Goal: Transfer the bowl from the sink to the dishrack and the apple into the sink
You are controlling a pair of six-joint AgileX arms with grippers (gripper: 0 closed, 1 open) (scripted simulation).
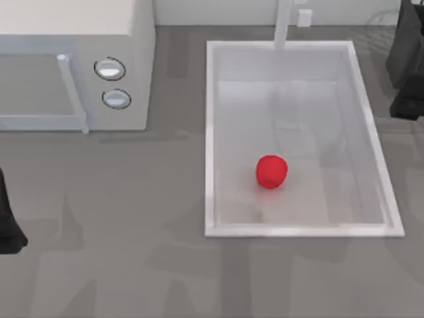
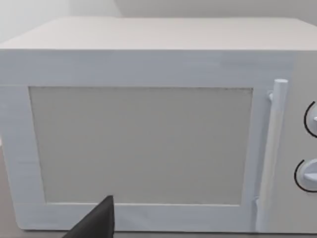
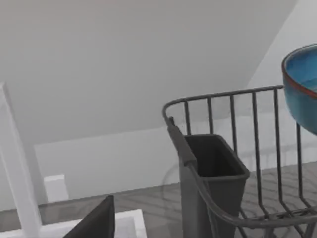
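The apple (image 1: 271,171) lies on the pale floor of the sink (image 1: 212,132), a little toward the front rim and nearer the middle than either side wall, touching no wall. The sink's faucet post (image 1: 283,25) rises from the back rim.

The bowl (image 3: 303,84) shows in the right wrist view at the frame's edge, blue with a reddish-brown rim, above the wires of the dishrack (image 3: 233,163). It sits within the rack's railing, though where it rests is cut off. A dark rectangular cup (image 3: 213,168) hangs at the rack's corner. The same view catches the faucet post (image 3: 17,173) and a bit of the sink's rim (image 3: 124,220).

The right arm (image 1: 407,59) stands at the top view's right edge, beyond the sink's back right corner. A dark finger (image 3: 96,223) of its gripper pokes into its wrist view; I cannot tell whether that gripper is spread or clenched.

The left arm (image 1: 8,218) is parked at the top view's left edge, well apart from the sink. Its wrist view faces the microwave (image 2: 148,139) door, with 1 dark finger (image 2: 96,223) showing; I cannot tell its gripper's state either.

The microwave (image 1: 73,59) sits at the table's back left, its 2 knobs (image 1: 110,69) on the front at the end nearer the sink. The grey table (image 1: 132,265) carries it all.
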